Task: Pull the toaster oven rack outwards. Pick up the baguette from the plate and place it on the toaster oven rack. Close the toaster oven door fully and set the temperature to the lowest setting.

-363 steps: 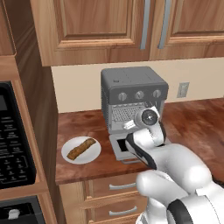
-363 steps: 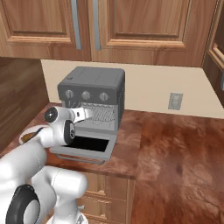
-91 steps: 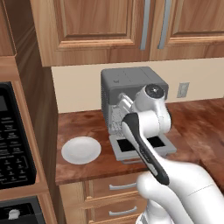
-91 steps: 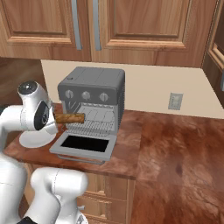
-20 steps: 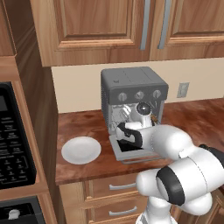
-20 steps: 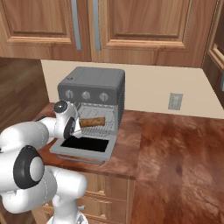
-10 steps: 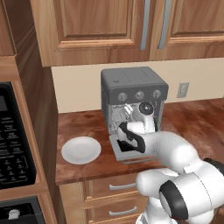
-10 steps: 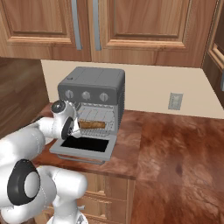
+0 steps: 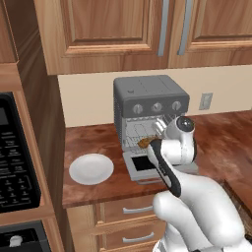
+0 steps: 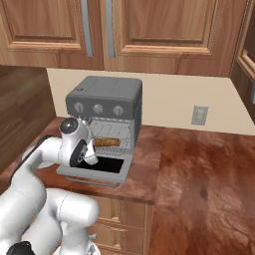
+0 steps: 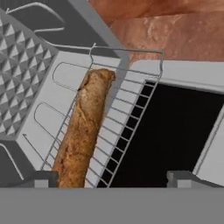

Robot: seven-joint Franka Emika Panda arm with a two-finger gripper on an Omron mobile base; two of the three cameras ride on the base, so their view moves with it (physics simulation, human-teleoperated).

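Baguette, the short golden-brown bread stick (image 11: 83, 131), lies flat on the silvery wire grid rack (image 11: 124, 109) pulled out of the boxy dark-grey toaster oven (image 9: 147, 96); in the hand view its long axis runs from lower left up toward centre top, its near end close beside the left fingertip. Claw (image 11: 111, 178) is spread wide, both dark tips at the bottom of the hand view, pinching nothing; bread looks released. Small round white plate (image 9: 91, 168) sits bare at lower left of the left base view, on the reddish-brown surface (image 10: 199, 164). Light-grey framed door with dark glass (image 10: 102, 166) lies folded down flat in front of the cavity, below the rack; its free front edge is toward the robot. Judgement: next comes closing the door, so the claw must back off the rack, drop under the door's front edge and lift. Room is tight above the rack, open to the right over the surface. Rack probably needs pushing in first, else the door may hit it. Three round knobs (image 10: 97, 108) sit above the opening.
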